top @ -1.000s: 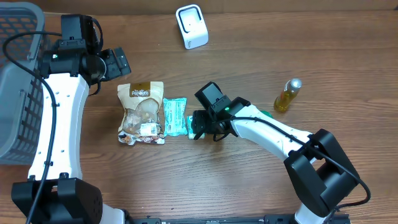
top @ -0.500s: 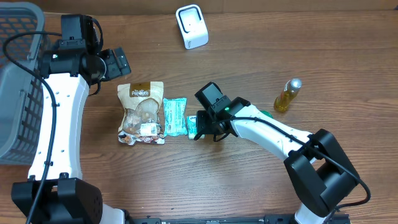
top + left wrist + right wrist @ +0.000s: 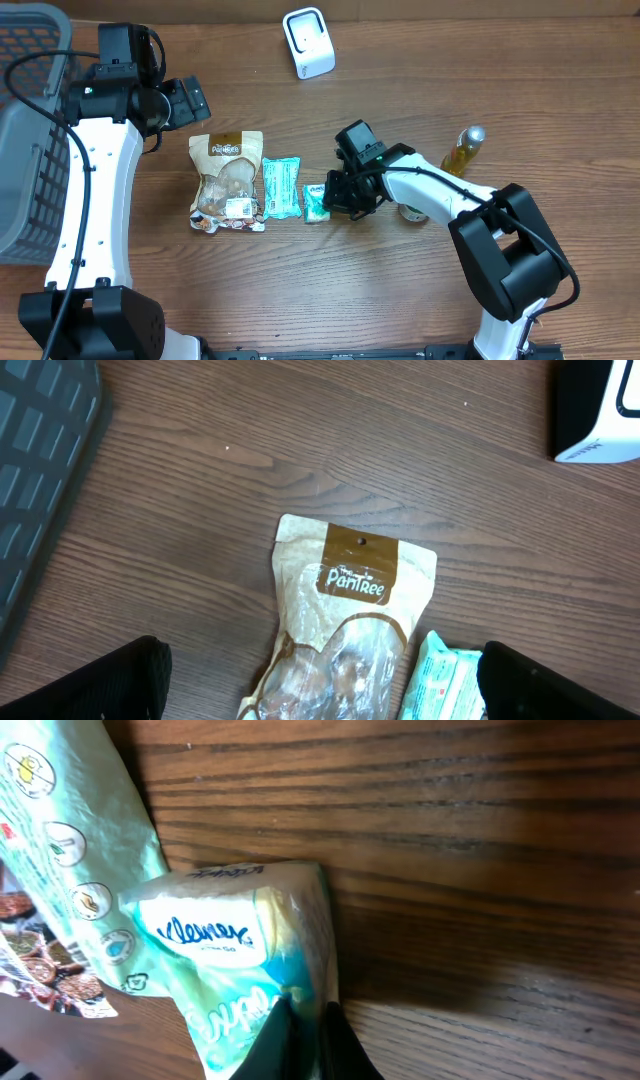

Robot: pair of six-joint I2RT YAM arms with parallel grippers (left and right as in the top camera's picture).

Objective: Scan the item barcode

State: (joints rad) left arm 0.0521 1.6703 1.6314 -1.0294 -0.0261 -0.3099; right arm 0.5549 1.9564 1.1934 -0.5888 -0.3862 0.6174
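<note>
The tissue pack (image 3: 316,202) lies near the middle of the table (image 3: 400,300), at 6 o'clock of the scanner (image 3: 308,42), which stands by the table's 12 o'clock edge. The right gripper (image 3: 329,197) meets the pack from 3 o'clock. In the right wrist view its fingers (image 3: 345,1060) are pressed together on the thin edge of the wrapper, pinching it. At 9 o'clock of the tissue pack, and touching it, lies a green pack (image 3: 281,187). Next to that, again at 9 o'clock, is a snack bag (image 3: 228,180). The left gripper (image 3: 198,100) hovers at 11 o'clock of the snack bag. Its fingers (image 3: 110,680) are spread wide, one at each lower corner of the left wrist view. A bottle (image 3: 462,152) is toward the table's 3 o'clock side, well apart from the packs. A basket (image 3: 30,130) sits at 9 o'clock.
</note>
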